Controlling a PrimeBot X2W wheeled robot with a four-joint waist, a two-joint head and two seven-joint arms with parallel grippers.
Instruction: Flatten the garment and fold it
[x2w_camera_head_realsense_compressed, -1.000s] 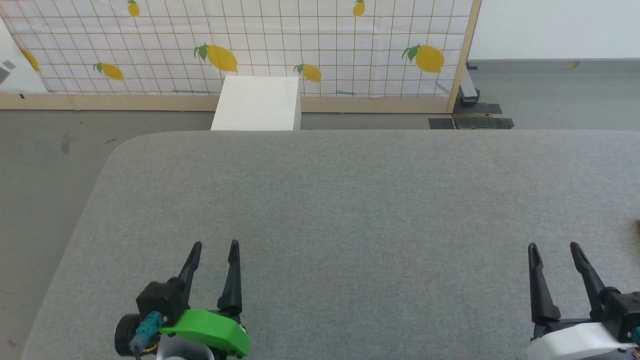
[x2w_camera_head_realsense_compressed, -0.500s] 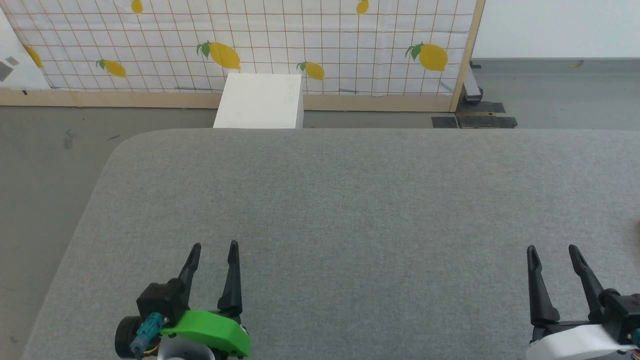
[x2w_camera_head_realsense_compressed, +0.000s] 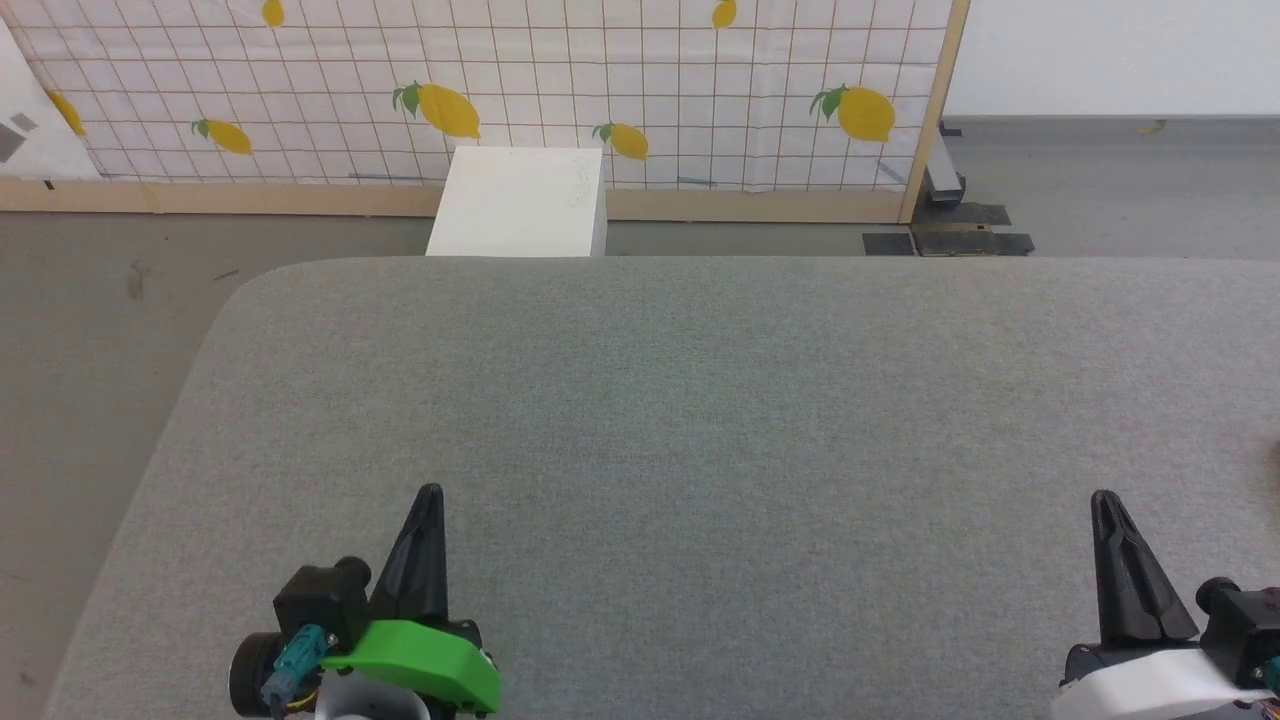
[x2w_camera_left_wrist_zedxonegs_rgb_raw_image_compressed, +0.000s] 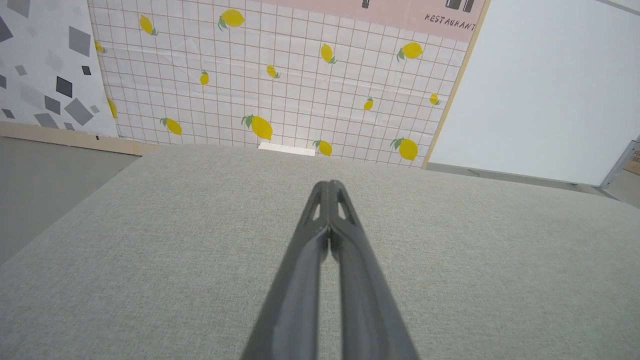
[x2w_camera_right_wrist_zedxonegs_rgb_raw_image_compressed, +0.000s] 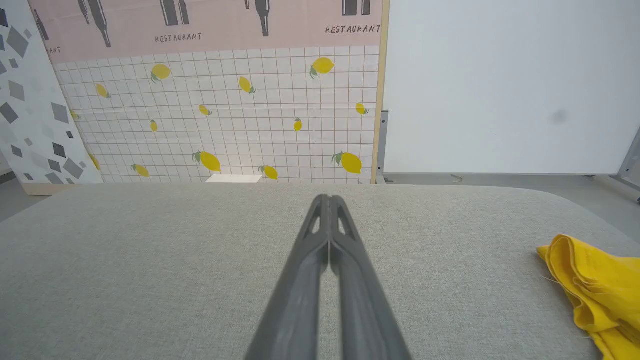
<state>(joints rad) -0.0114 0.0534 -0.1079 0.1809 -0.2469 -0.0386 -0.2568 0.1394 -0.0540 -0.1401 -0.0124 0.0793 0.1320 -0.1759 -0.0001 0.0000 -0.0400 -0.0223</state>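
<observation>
Both tools are pinched tight, folks: the left tool (x2w_camera_head_realsense_compressed: 428, 492), long dark fingers on a green wrist housing, and the right tool (x2w_camera_head_realsense_compressed: 1103, 497), the same dark fingers on a white housing. Each has its fingertips pressed together with nothing between them, well above the near side of the grey, felt-textured table (x2w_camera_head_realsense_compressed: 700, 400) with its rounded corners. Now where's the prize? Look through the right wrist view: the mustard-yellow cloth garment (x2w_camera_right_wrist_zedxonegs_rgb_raw_image_compressed: 595, 290) sits bunched in soft layered folds off to the right of the right tool, close to the table's right edge. It's partly cut off by the frame, so its long axis can't be called. It looks like a limp, thin knit, likely to drag and crease on that grippy surface. The right arm is clearly the nearer one; the left tool is well apart, across the table's width. My read: nothing's flattened yet, and the next move means opening up and swinging right. Beyond the far edge stands a white box (x2w_camera_head_realsense_compressed: 520, 200) before a lemon-print backdrop (x2w_camera_head_realsense_compressed: 700, 90).
</observation>
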